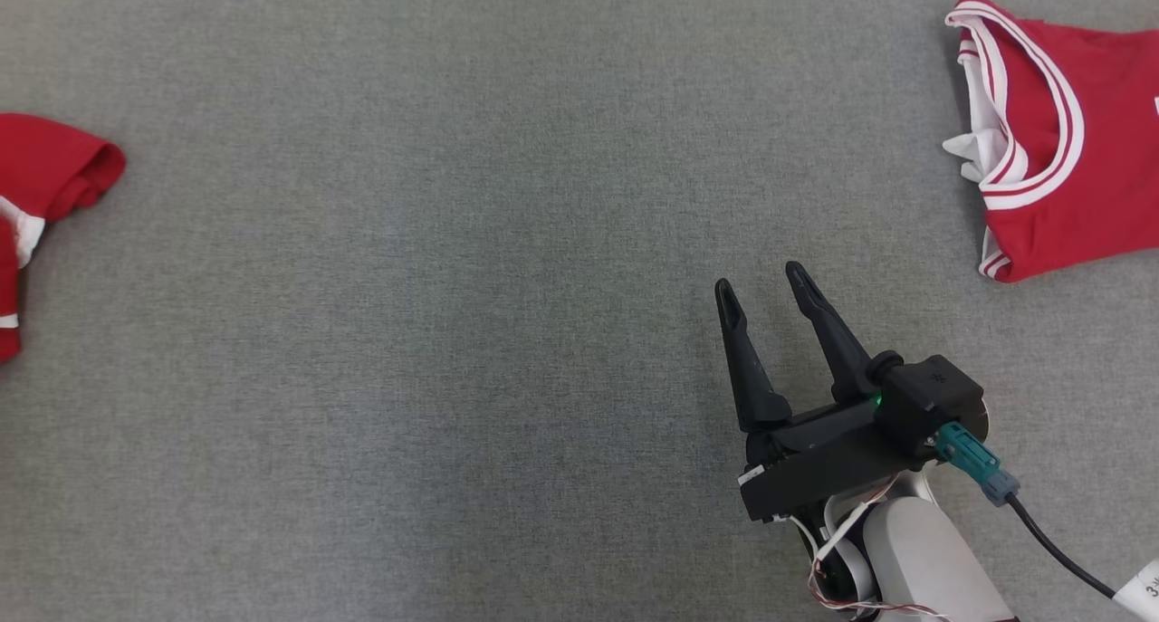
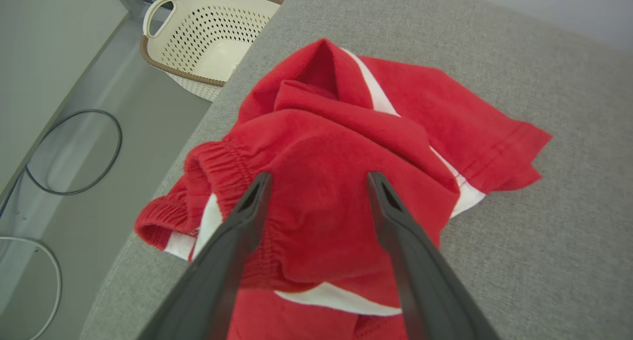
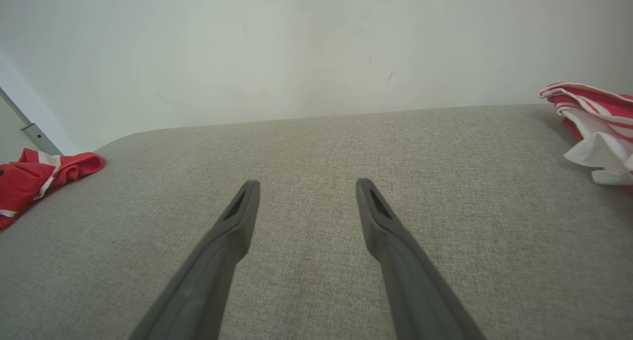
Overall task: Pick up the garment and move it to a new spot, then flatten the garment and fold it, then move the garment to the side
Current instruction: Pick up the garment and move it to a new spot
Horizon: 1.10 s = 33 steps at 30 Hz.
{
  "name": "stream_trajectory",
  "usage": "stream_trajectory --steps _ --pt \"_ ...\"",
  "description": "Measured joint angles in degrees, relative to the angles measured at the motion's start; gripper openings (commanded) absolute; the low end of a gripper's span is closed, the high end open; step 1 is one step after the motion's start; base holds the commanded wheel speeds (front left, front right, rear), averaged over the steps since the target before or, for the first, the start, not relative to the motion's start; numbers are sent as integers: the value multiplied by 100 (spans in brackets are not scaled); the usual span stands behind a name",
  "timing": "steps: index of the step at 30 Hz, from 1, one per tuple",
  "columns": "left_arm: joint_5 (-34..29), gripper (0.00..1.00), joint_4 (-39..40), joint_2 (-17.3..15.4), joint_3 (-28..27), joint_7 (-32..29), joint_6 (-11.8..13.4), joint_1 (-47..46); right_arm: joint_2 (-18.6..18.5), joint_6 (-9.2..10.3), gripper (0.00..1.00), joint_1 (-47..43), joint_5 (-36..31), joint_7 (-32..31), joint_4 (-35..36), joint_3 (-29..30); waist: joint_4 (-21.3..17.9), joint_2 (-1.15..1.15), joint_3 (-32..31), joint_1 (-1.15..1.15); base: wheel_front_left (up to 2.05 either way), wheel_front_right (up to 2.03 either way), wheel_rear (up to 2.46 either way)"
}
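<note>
Spreading across your head view is the grey fabric-covered surface [image 1: 453, 350]. At 9 o'clock on it lie the red shorts [image 1: 41, 183], crumpled, with white stripes and an elastic waistband. At 2 o'clock lies a red jersey [image 1: 1068, 142] with white trim. In your left wrist view, a cream perforated basket [image 2: 190, 38] stands on the floor at 11 o'clock. Your left gripper [image 2: 319, 176] is over the shorts, fingers spread wide with nothing clamped; you cannot tell whether the tips touch cloth. Your right gripper [image 1: 761, 278], at 5 o'clock, is spread just as wide and empty over bare fabric.
</note>
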<state>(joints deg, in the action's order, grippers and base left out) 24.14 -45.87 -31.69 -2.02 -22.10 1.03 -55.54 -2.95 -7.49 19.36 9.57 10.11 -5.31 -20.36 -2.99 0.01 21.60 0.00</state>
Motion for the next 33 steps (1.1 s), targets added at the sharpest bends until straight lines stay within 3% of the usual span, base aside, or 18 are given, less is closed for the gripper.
stream_trajectory --steps 5,11,12,13,14,33 --pt "59 100 -190 94 73 -424 1 23 -1 0 100 2 0 -2 1 45 -42 0 110 0 0 0 0" --pt "89 100 -180 167 160 -422 -14 118 0 0 100 9 -1 -12 -27 46 -37 0 189 0 0 0 0" --pt "67 47 -170 147 177 -337 -35 141 -1 0 100 18 -1 -32 -29 47 -35 0 193 0 0 0 0" --pt "43 16 -164 140 202 -248 -41 151 0 0 100 28 -1 -35 -32 43 -32 0 191 0 0 0 0" --pt "3 0 -144 130 249 -141 -53 158 1 0 100 43 -1 -36 -38 41 -27 0 185 0 0 0 0" --pt "-205 0 245 407 775 1443 -600 -421 4 0 100 -291 -19 -110 -193 257 275 -1 -621 -1 0 0 0"
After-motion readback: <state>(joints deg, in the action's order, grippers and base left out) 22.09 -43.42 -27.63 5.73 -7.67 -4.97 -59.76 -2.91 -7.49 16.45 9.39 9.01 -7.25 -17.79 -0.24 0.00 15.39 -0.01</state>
